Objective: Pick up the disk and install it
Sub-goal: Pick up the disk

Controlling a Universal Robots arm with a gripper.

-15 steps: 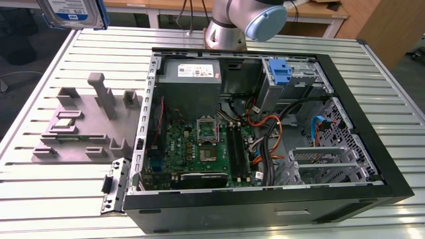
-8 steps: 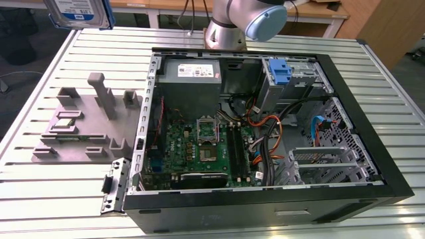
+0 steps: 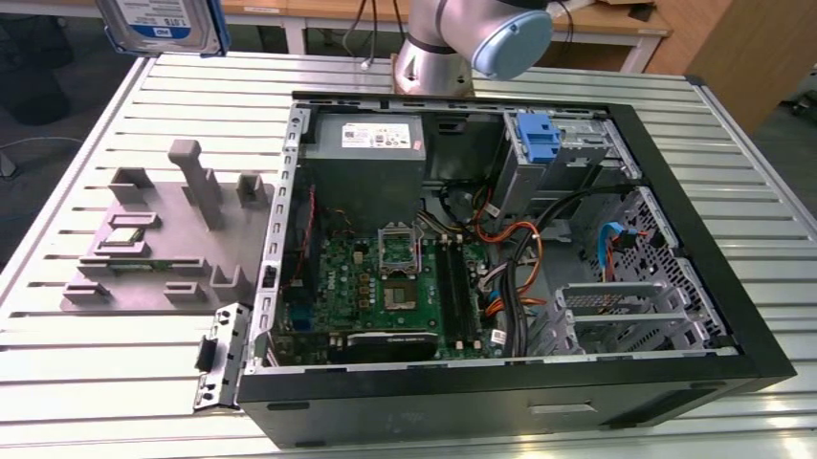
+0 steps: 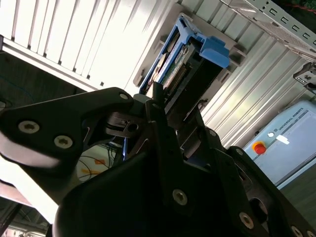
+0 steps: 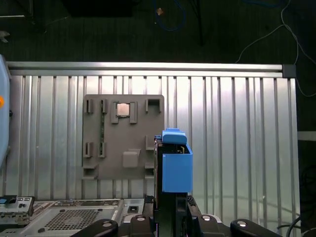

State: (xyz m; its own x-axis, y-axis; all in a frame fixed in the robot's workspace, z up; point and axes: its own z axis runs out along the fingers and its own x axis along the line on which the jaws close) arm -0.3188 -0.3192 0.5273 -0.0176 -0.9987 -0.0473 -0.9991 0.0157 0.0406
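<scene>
Just a ribbed metal surface (image 3: 115, 382), wooden desk (image 3: 613, 21) behind, wooden cabinet (image 3: 734, 53) on the exterior view's right, dark floor (image 5: 98, 34).

Case (image 3: 511, 397) sat on the table (image 3: 115, 363), open side up, with the arm base (image 3: 431, 57) behind it. Fixture plate (image 3: 179, 244) lay on the table at the exterior view's left of the case. Inside the case: power supply (image 3: 364, 153) at the far wall, motherboard (image 3: 370, 287) in front of it, drive cage (image 3: 626, 311) toward the exterior view's right. Disk (image 3: 160, 24) hung clamped in the gripper (image 5: 173, 205) above the table's far corner, on the exterior view's left.
</scene>
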